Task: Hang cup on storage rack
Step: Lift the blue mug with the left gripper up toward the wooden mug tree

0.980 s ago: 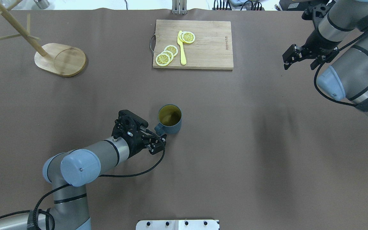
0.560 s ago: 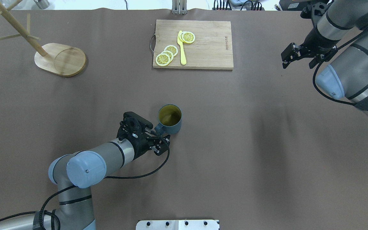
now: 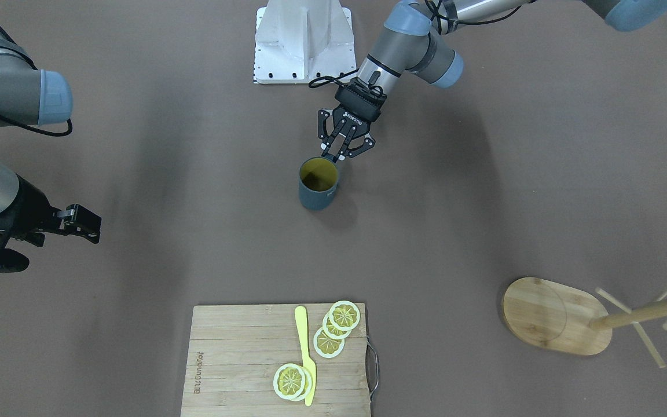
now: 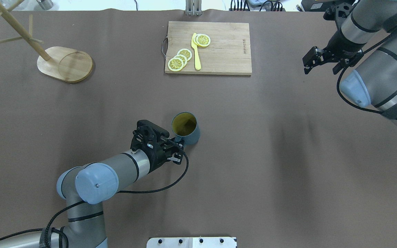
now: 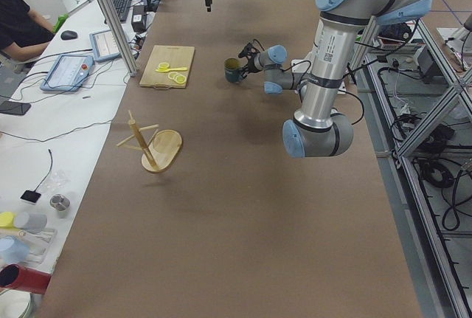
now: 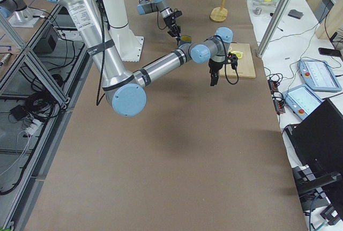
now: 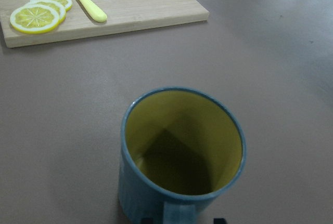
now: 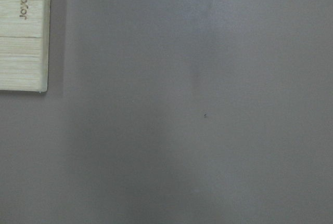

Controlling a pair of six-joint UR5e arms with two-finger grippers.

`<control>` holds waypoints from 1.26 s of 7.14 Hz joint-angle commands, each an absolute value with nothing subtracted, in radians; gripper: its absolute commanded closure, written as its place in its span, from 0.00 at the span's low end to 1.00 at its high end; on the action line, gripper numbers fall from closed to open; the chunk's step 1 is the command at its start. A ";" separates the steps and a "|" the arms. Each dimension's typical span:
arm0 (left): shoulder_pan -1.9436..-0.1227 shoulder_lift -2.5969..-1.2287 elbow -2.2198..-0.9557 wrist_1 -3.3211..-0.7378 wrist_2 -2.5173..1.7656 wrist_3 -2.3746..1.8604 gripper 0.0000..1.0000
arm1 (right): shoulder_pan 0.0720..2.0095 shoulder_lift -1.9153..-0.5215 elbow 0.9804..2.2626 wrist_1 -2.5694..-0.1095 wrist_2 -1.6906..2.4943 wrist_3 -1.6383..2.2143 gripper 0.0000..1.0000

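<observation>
The slate-blue cup (image 4: pixel 185 128) stands upright mid-table, its yellow inside showing and its handle turned toward the robot. My left gripper (image 4: pixel 177 148) is closing at the handle. In the left wrist view the cup (image 7: pixel 182 151) fills the lower middle of the frame, and the two dark fingertips (image 7: pixel 148 219) sit either side of the handle without touching it. The storage rack (image 4: pixel 64 63) stands at the far left, its pegs bare. My right gripper (image 4: pixel 322 68) hovers open and empty at the far right.
A wooden cutting board (image 4: pixel 208 48) with lemon slices (image 4: pixel 179 59) and a yellow knife (image 4: pixel 195 51) lies at the far centre. The robot's mounting plate (image 4: pixel 191 242) sits at the near edge. Brown table (image 4: pixel 271 155) lies between cup and rack.
My left arm has moved to the right, bringing its fingers around the cup's handle. The cup has shifted slightly right. My right gripper has barely moved.
</observation>
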State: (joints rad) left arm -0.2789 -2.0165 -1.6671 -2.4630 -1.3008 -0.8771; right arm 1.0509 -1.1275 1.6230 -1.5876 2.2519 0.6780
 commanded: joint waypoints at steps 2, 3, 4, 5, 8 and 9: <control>-0.378 -2.020 -1.807 -2.454 -1.321 -0.929 1.00 | 1.051 -1.124 1.621 -1.588 2.253 0.680 0.00; -0.468 -2.025 -1.810 -2.454 -1.406 -0.996 1.00 | 1.051 -1.123 1.624 -1.588 2.258 0.680 0.00; -0.612 -2.026 -1.810 -2.454 -1.549 -1.093 1.00 | 1.051 -1.121 1.631 -1.588 2.260 0.681 0.00; -0.779 -2.026 -1.796 -2.453 -1.722 -1.150 1.00 | 1.051 -1.121 1.632 -1.586 2.266 0.681 0.00; -0.948 -2.025 -1.753 -2.482 -1.807 -1.501 1.00 | 1.051 -1.117 1.631 -1.586 2.270 0.681 0.00; -0.972 -2.022 -1.738 -2.540 -1.786 -1.689 1.00 | 1.051 -1.112 1.628 -1.586 2.269 0.681 0.00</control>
